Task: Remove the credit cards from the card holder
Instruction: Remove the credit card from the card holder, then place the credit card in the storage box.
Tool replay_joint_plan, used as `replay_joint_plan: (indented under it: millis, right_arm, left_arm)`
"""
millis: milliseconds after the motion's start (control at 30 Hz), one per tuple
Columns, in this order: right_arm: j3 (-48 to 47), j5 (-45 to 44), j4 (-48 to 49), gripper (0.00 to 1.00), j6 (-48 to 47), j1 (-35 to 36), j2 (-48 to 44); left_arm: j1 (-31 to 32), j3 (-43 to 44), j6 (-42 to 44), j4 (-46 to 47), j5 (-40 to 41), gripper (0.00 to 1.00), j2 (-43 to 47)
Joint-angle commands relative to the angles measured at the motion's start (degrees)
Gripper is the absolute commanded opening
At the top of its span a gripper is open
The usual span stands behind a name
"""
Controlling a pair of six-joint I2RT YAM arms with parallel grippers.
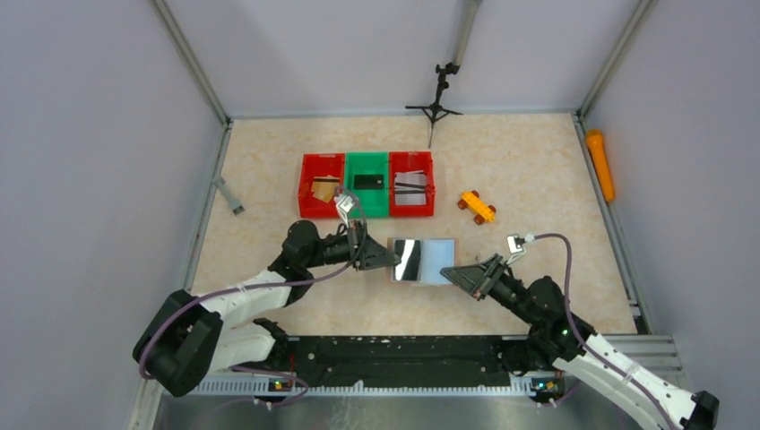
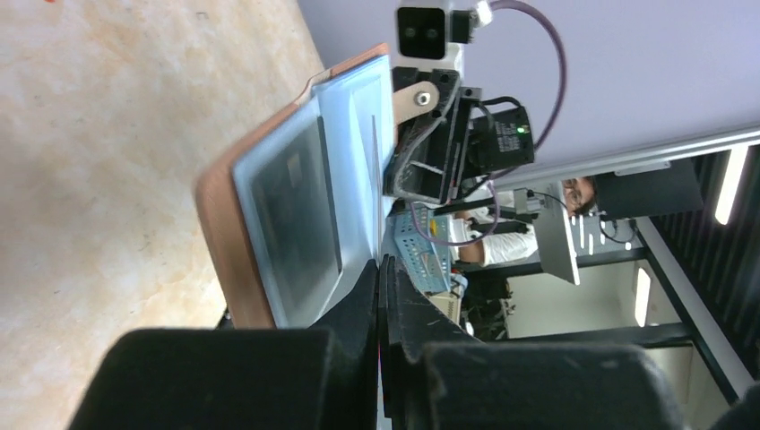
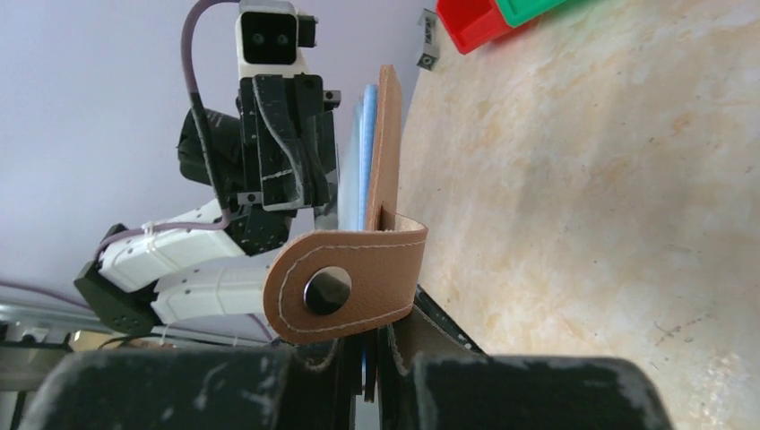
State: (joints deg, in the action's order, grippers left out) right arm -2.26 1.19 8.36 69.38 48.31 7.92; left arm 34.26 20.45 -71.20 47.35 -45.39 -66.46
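**Leather card holder (image 1: 421, 260) pinched at its right end only: card in left grip**

Location: the holder lies open, grey inner panels up, between my two hands at mid-bench (image 1: 538, 161). It is just in front of the red and green bins (image 1: 367, 184), which hold loose credit cards (image 1: 323, 191). It is held up in the air, well off the bench.

Hands: my left hand (image 1: 392, 259) is pressed together on a thin card above the holder. My right hand (image 1: 451, 271) is pressed together on the right edge, beside the snap tab (image 3: 345, 282). A thin light-blue layer (image 3: 366, 152) runs down between my right fingers. I cannot tell whether it is a card or panel lining.

Orientation: the long axis runs left to right from one hand to the other, and the tab end points at my right arm.

Recommendation: I judge the step in hand to be taking a card away from the holder. My right hand should anchor the leather only. My left should carry the card away. If the leather follows, the pinch includes the cover and needs resetting.
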Motion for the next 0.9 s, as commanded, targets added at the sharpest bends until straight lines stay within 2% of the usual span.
replay_joint_plan:
  millis: [0, 133, 200, 367, 467, 567, 667, 733, 867]
  right_arm:
    - [-5.8, -4.2, -6.2, 0.00, -3.6, -0.5, -1.3]
    - [-8.4, -7.5, -14.4, 0.00, -6.2, -0.4, -2.7]
    - [-9.8, -9.0, -17.8, 0.00, -7.9, -0.5, -2.7]
    - [-13.1, -11.2, -22.8, 0.00, -11.9, -0.5, -2.0]
    - [-15.6, -12.4, -25.0, 0.00, -14.6, -0.5, -0.8]
    - [-18.3, -12.8, -26.6, 0.00, -17.6, -0.5, 1.3]
    - [-21.0, -13.0, -27.9, 0.00, -19.5, -0.4, 3.0]
    - [-22.2, -13.2, -28.5, 0.00, -20.4, -0.5, 3.7]
    - [-23.5, -13.5, -29.4, 0.00, -21.4, -0.5, 4.2]
  left_arm:
    - [-2.2, 0.1, 4.3, -5.5, 0.5, 0.00, 3.4]
    - [-3.8, 4.6, 14.1, -20.5, 4.8, 0.00, 6.4]
    - [-4.0, 9.1, 20.9, -31.3, 8.4, 0.00, 7.3]
    - [-4.0, 21.6, 38.1, -54.4, 23.0, 0.00, 5.4]
    - [-4.0, 29.3, 47.3, -62.6, 32.7, 0.00, 2.2]
    - [-3.8, 34.5, 55.6, -64.9, 42.0, 0.00, -1.5]
    - [-3.4, 35.5, 65.0, -58.9, 48.2, 0.00, -3.4]
    - [-3.2, 34.7, 70.1, -53.0, 49.7, 0.00, -4.1]
    - [-3.2, 33.3, 86.3, -42.4, 49.2, 0.00, -7.6]
